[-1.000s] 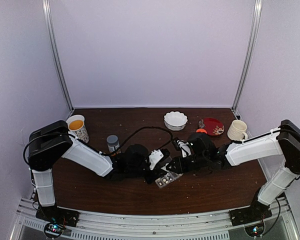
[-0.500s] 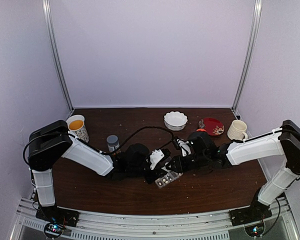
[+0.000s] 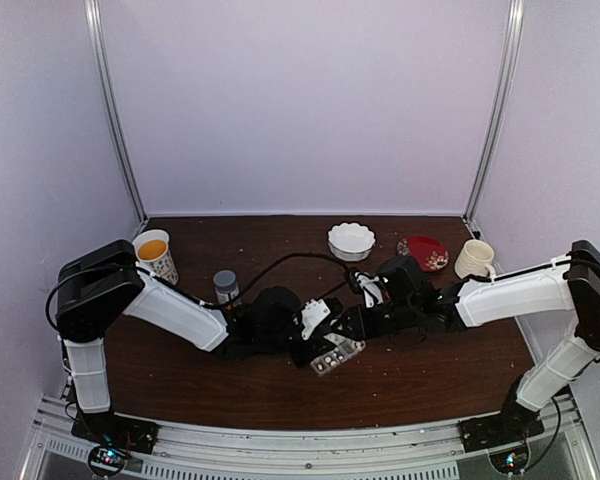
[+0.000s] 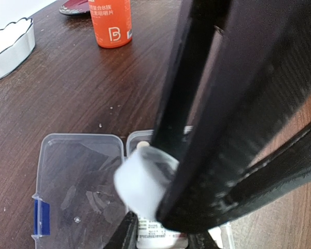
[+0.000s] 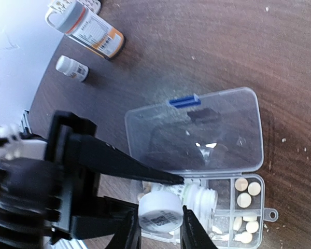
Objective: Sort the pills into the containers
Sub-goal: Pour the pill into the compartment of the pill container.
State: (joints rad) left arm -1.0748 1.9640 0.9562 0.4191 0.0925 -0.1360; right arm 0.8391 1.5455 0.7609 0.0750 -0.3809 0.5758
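The clear organizer box (image 3: 335, 356) lies open between both arms, its lid (image 5: 197, 129) folded flat on the table. Tan pills (image 5: 243, 191) fill its right-hand compartments. My left gripper (image 4: 160, 238) is shut on a small white bottle (image 5: 201, 197), which lies tilted over the box with its threaded neck bare. My right gripper (image 5: 160, 225) is shut on that bottle's white cap (image 5: 160, 213), right beside the neck. In the left wrist view the cap (image 4: 142, 181) is blurred, and the right gripper's black finger (image 4: 223, 114) hides much of the box.
An orange bottle (image 4: 111, 23) and a white scalloped bowl (image 3: 351, 240) stand behind the box. A red plate (image 3: 423, 252) and a mug (image 3: 474, 260) sit at the back right. At the left are a paper cup (image 3: 156, 255) and a grey-capped bottle (image 3: 225, 285).
The right wrist has risen slightly over the box. Both grips look the same.
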